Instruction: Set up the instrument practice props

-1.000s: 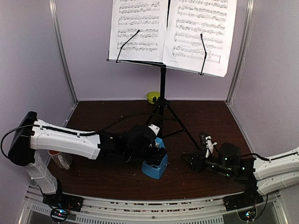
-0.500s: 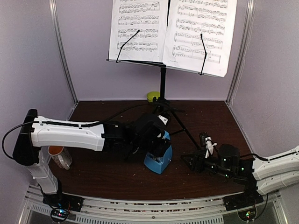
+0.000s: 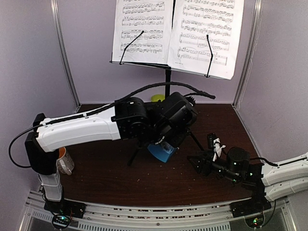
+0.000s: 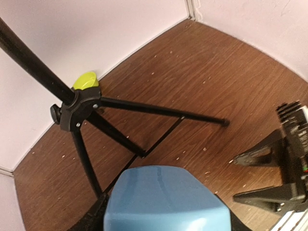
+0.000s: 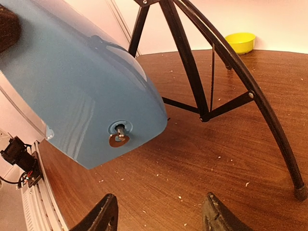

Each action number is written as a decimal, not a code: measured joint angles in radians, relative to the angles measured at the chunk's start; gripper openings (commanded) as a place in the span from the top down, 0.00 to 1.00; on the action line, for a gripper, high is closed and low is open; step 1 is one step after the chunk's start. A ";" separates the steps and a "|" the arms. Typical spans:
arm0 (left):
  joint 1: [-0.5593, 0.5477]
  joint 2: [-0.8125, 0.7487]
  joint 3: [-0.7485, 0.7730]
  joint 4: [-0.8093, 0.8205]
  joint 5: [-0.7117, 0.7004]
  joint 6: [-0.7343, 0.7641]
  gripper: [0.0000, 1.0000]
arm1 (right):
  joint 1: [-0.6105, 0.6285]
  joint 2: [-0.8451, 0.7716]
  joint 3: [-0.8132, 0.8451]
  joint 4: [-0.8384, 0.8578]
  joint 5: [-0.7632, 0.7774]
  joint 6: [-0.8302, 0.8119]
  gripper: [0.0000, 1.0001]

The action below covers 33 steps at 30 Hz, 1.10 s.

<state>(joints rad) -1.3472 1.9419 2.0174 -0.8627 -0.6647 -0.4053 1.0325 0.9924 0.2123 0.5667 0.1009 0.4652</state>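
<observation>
The blue metronome [image 3: 161,150] hangs tilted above the table, held in my left gripper [image 3: 167,140], which is shut on it, just in front of the tripod legs. In the left wrist view it [image 4: 163,199] fills the bottom edge and hides my fingers. In the right wrist view it [image 5: 82,96] shows its underside and winding key. The black music stand [image 3: 168,84] stands at the back and holds two sheet-music pages [image 3: 142,29] [image 3: 207,33] under wire clips. My right gripper [image 3: 196,162] lies open and empty low over the table, right of the metronome.
A lime-green bowl [image 3: 157,98] sits by the back wall behind the stand. A mug with an orange inside [image 3: 62,156] stands at the left beside my left arm's base. The tripod legs [image 5: 192,62] spread across the table's middle. Walls close in on both sides.
My left arm has lifted the metronome off the table and carried it back and to the right, toward the stand. The right gripper has hardly moved.
</observation>
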 measured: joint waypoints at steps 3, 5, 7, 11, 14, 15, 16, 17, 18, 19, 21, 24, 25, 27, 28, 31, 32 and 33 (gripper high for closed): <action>0.004 0.009 0.020 -0.069 -0.009 0.004 0.83 | 0.000 0.022 0.001 0.008 -0.005 -0.025 0.41; 0.005 0.009 0.025 -0.097 -0.008 0.008 0.83 | 0.000 0.042 0.008 0.010 -0.011 -0.040 0.41; 0.006 0.009 0.025 -0.104 -0.002 0.015 0.83 | 0.001 0.060 0.019 0.014 -0.019 -0.056 0.42; 0.005 0.009 0.025 -0.107 0.018 0.019 0.84 | 0.011 0.093 0.059 0.014 -0.040 -0.097 0.42; 0.005 0.009 0.025 -0.107 0.030 0.022 0.84 | 0.021 0.109 0.087 0.018 -0.053 -0.117 0.41; 0.005 0.009 0.025 -0.106 0.032 0.022 0.84 | 0.026 0.116 0.098 0.019 -0.058 -0.125 0.41; 0.005 0.009 0.025 -0.106 0.035 0.023 0.84 | 0.030 0.124 0.109 0.021 -0.061 -0.130 0.41; 0.005 0.009 0.025 -0.106 0.037 0.022 0.84 | 0.036 0.133 0.120 0.021 -0.064 -0.138 0.41; 0.005 0.009 0.025 -0.106 0.040 0.023 0.84 | 0.042 0.143 0.132 0.020 -0.067 -0.145 0.41; 0.005 0.009 0.025 -0.106 0.042 0.022 0.84 | 0.048 0.153 0.146 0.017 -0.068 -0.149 0.42; 0.005 0.008 0.024 -0.104 0.046 0.022 0.84 | 0.058 0.173 0.172 0.011 -0.069 -0.156 0.44; 0.005 0.003 0.011 -0.089 0.055 0.026 0.84 | 0.066 0.201 0.203 0.004 -0.066 -0.167 0.49; 0.005 -0.002 0.000 -0.078 0.058 0.029 0.84 | 0.068 0.209 0.209 0.002 -0.061 -0.167 0.50; 0.005 -0.007 -0.015 -0.065 0.063 0.031 0.84 | 0.068 0.219 0.212 -0.005 -0.048 -0.169 0.53; 0.005 -0.011 -0.022 -0.060 0.067 0.033 0.84 | 0.068 0.222 0.213 -0.014 -0.043 -0.167 0.55; 0.005 -0.029 -0.052 -0.037 0.080 0.039 0.84 | 0.068 0.226 0.213 -0.034 -0.032 -0.166 0.61; 0.005 -0.037 -0.064 -0.027 0.086 0.042 0.84 | 0.068 0.226 0.213 -0.037 -0.029 -0.168 0.62; 0.005 -0.046 -0.076 -0.016 0.090 0.045 0.84 | 0.068 0.226 0.213 -0.041 -0.026 -0.167 0.64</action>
<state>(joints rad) -1.3418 1.8957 1.9415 -0.8787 -0.5743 -0.3603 1.1004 1.2186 0.4255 0.5259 0.0753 0.2981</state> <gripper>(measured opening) 0.598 0.400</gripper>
